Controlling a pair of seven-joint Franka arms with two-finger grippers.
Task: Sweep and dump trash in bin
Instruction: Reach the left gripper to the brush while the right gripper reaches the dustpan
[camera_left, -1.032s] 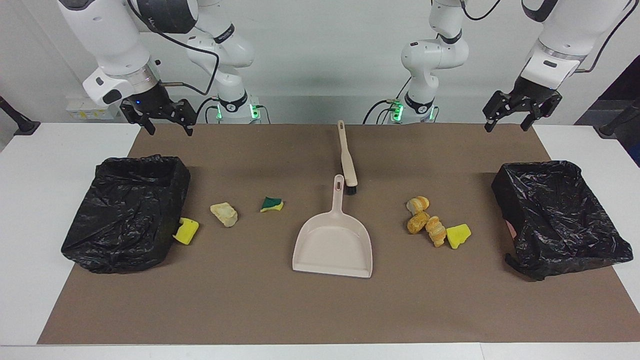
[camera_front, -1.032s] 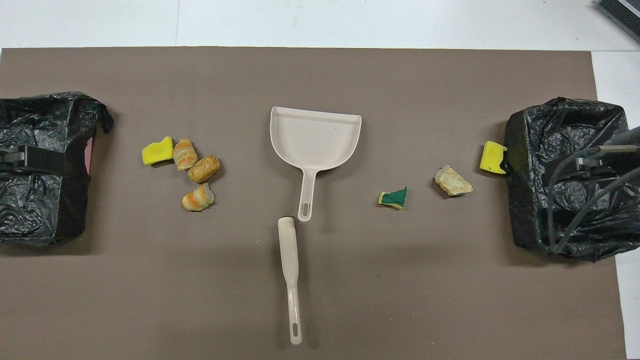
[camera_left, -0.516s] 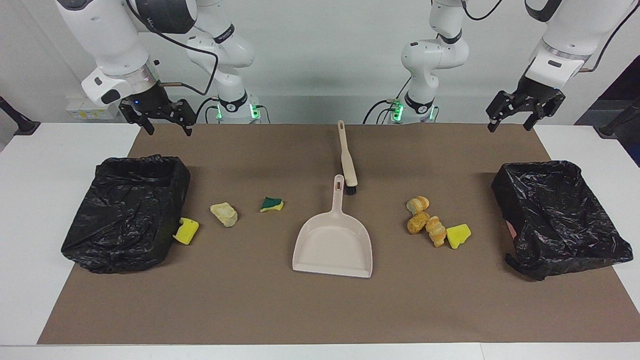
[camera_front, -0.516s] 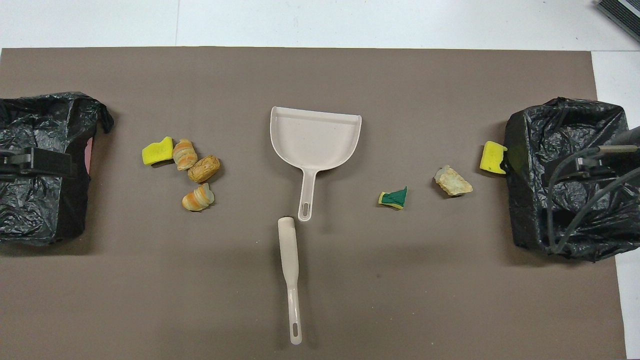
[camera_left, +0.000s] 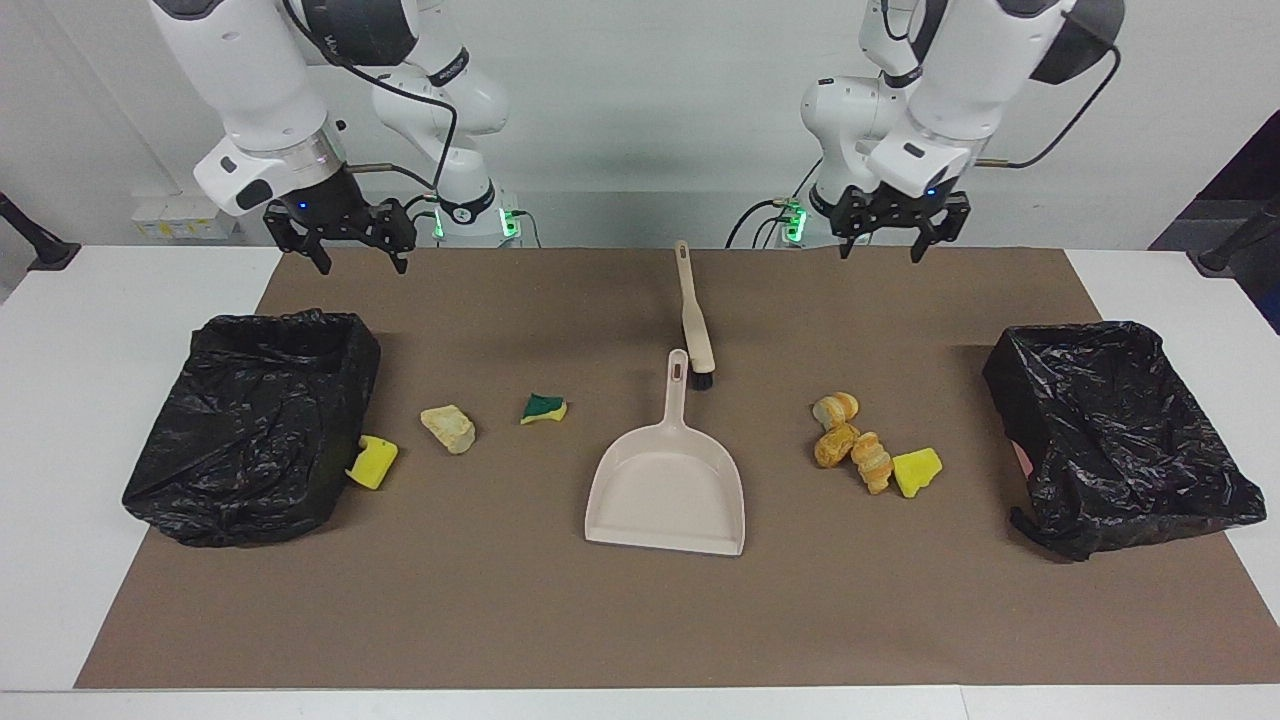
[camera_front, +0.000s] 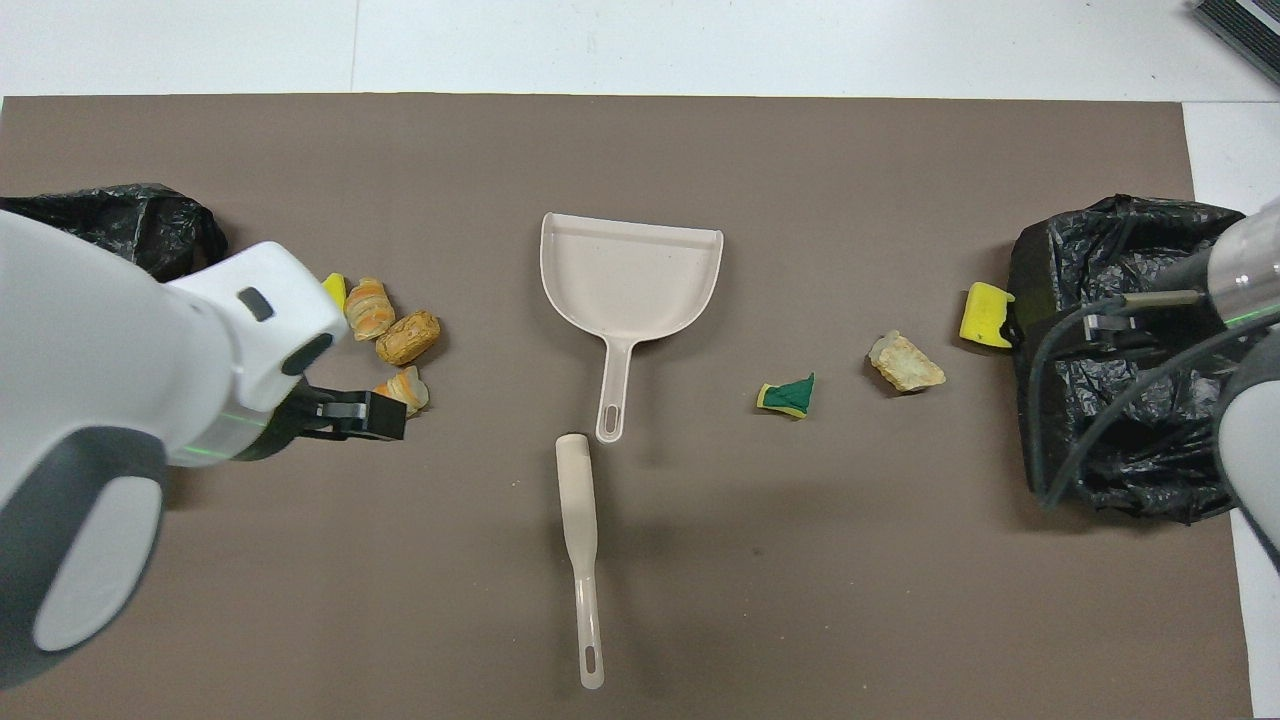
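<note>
The trash lies on the brown mat in two groups. Three golden-brown rolls (camera_left: 836, 444) and a yellow sponge (camera_left: 917, 471) lie toward the left arm's end. A green-yellow sponge (camera_left: 544, 408), a pale beige chunk (camera_left: 449, 428) and a yellow sponge (camera_left: 373, 462) lie toward the right arm's end. The beige dustpan (camera_left: 668, 490) and brush (camera_left: 694, 315) lie in the middle. My left gripper (camera_left: 880, 250) is open and empty, raised over the mat near the rolls. My right gripper (camera_left: 360, 265) is open and empty, raised over the bin at the right arm's end.
A second black-lined bin (camera_left: 1120, 430) stands at the left arm's end. In the overhead view the left arm (camera_front: 150, 400) covers much of that bin and part of the yellow sponge (camera_front: 334, 288). The right arm's cables (camera_front: 1110, 360) hang over the other bin (camera_front: 1120, 260).
The left arm has swung from the bin at its own end toward the middle of the mat. The right gripper has shifted slightly toward the middle. Nothing on the mat moved.
</note>
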